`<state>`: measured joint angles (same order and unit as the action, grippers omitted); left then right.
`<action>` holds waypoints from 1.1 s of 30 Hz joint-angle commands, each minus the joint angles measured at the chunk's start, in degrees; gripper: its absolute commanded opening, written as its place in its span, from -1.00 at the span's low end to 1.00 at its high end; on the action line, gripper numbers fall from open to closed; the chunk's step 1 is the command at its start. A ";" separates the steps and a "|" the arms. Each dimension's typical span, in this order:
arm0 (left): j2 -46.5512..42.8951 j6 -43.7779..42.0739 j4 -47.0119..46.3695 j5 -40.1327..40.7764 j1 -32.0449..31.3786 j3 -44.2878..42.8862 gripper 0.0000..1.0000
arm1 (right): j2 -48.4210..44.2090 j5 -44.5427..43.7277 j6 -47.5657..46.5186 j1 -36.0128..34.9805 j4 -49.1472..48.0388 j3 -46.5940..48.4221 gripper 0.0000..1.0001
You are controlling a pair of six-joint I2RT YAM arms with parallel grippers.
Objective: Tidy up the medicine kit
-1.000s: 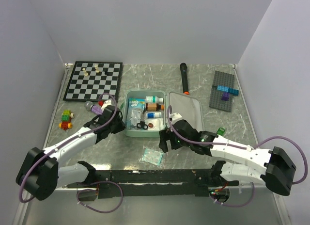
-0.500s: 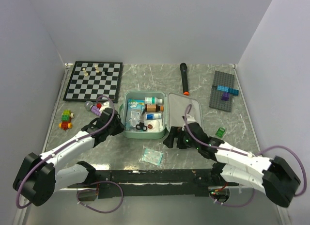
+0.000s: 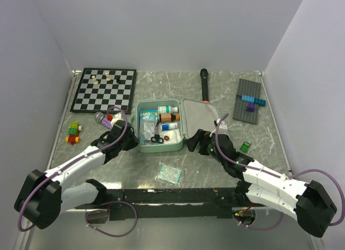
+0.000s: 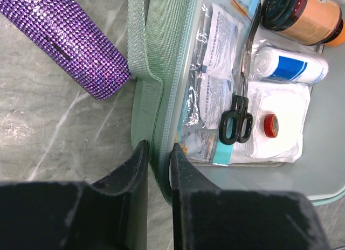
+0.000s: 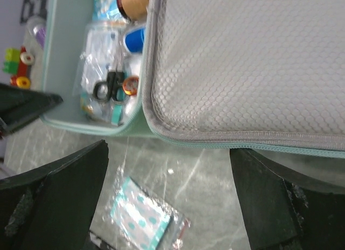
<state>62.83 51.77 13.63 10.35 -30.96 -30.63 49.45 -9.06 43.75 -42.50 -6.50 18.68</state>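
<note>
The medicine kit lies open in the middle of the table, a mint-green case whose tray holds scissors, bottles, a blue-and-white tube and sachets. My left gripper is shut on the tray's left fabric wall, one finger outside and one inside. The grey mesh-lined lid sits on the right, its near edge slightly raised. My right gripper stands wide open just in front of that edge, holding nothing. A dotted teal packet lies on the table below it.
A purple glitter cylinder lies against the kit's left side. A chessboard is at the back left, a black microphone behind the kit, a grey brick plate at the back right. Toy bricks and a small green piece lie nearby.
My right gripper has moved back and slightly right from near the tray's front right corner to the lid's front edge and opened fully. The lid has tilted up slightly. The left gripper has kept its hold.
</note>
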 commanded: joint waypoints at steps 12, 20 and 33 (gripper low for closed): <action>3.62 -1.32 4.57 -3.85 -2.97 2.86 -0.99 | -1.38 -10.89 -14.55 0.93 -13.54 8.39 1.00; 0.99 -0.97 3.42 -5.16 -3.05 2.51 -0.98 | 2.31 -6.24 -24.41 1.98 -5.20 20.68 1.00; -11.85 -3.95 3.60 -5.24 -2.97 -2.24 -0.17 | 11.54 6.60 -20.11 7.61 8.15 32.91 0.98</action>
<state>53.95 50.22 19.40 9.56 -33.56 -30.63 58.37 -6.44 23.00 -35.75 -3.64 47.05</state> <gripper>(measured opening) 0.385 0.997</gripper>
